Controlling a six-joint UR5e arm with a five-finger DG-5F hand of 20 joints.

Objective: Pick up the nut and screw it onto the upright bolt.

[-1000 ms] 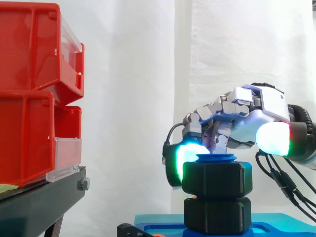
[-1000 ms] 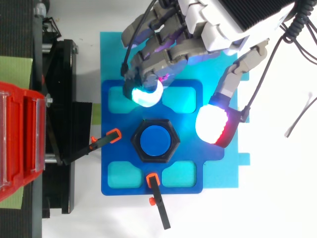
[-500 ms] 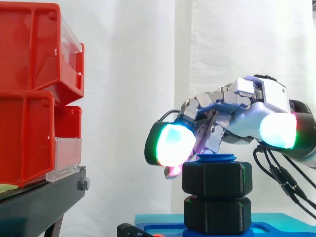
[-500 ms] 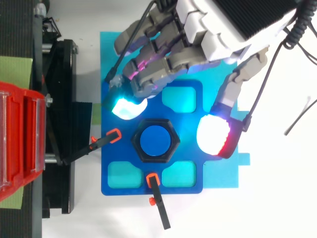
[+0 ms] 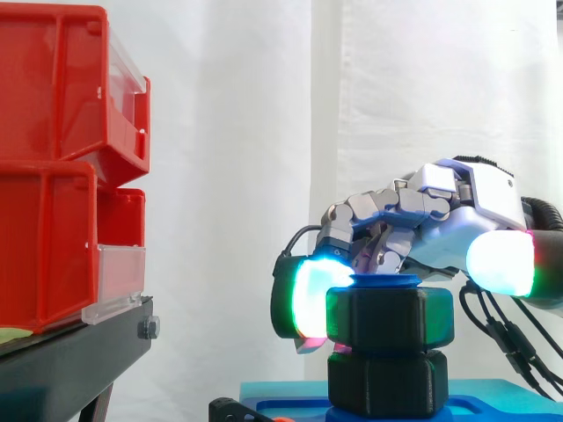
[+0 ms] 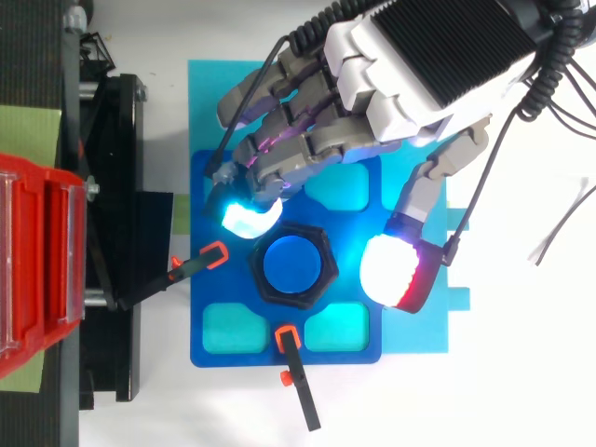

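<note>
Judging from how the things lay, the picking up was taken as done. The nut [image 5: 390, 321] was seen sitting on the upright bolt [image 6: 291, 265], with the blue top of the bolt standing just above it. A narrow gap was seen between the nut and the black hexagonal piece [image 5: 387, 382] under it, so more turning was judged to be left.

The hand [image 6: 438, 65] was curled around the nut. A cyan fingertip [image 6: 250, 216] was pressed to one corner of it, and the white thumb pad [image 6: 396, 270] was held just beside the opposite side. Whether the thumb really touched could not be told.

Under the bolt, a dark blue plate [image 6: 214, 345] with shallow pockets was laid on a lighter cyan mat [image 6: 209, 93]. The plate was gripped at its edges by two small clamps [image 6: 296, 372] with orange tips. All this was placed on a white table [image 6: 521, 372].

Further off, a black stand [image 5: 70, 360] was seen with red bins [image 5: 53, 176] stacked on it, well apart from the bolt. Behind everything, a white curtain [image 5: 237, 132] was hung.
</note>
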